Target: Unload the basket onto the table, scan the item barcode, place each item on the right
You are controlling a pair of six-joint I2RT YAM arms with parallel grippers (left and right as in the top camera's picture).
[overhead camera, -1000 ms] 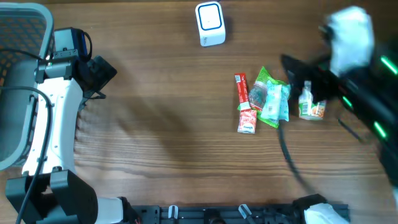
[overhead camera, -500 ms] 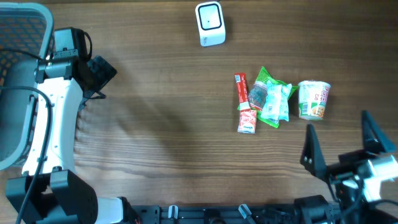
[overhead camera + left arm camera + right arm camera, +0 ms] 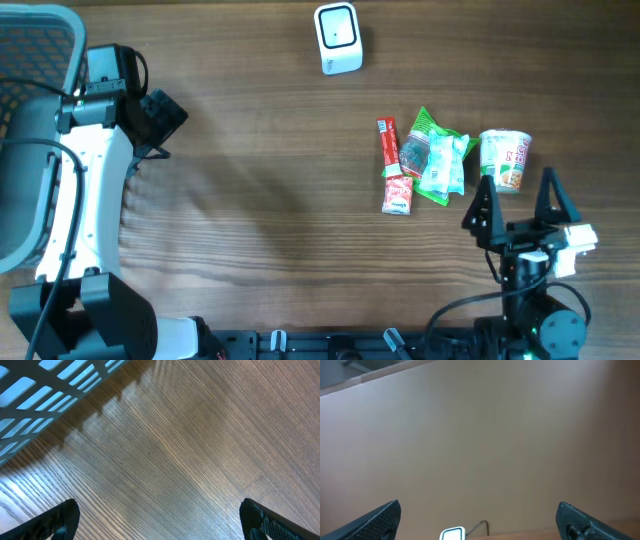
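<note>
The right gripper [image 3: 517,196] hangs nearest, fingers spread wide and holding nothing. Just beyond it, the items lie together on the wooden table [image 3: 260,200]. A white cup [image 3: 505,160] with orange and green print appears to lie on its side. Beside it is a crumpled green packet [image 3: 437,158], then a long red packet [image 3: 393,165]. Far to the left, the left gripper [image 3: 160,521] is also spread, over bare wood beside a mesh basket [image 3: 30,60]. Farthest stands the white scanner [image 3: 337,38].
</note>
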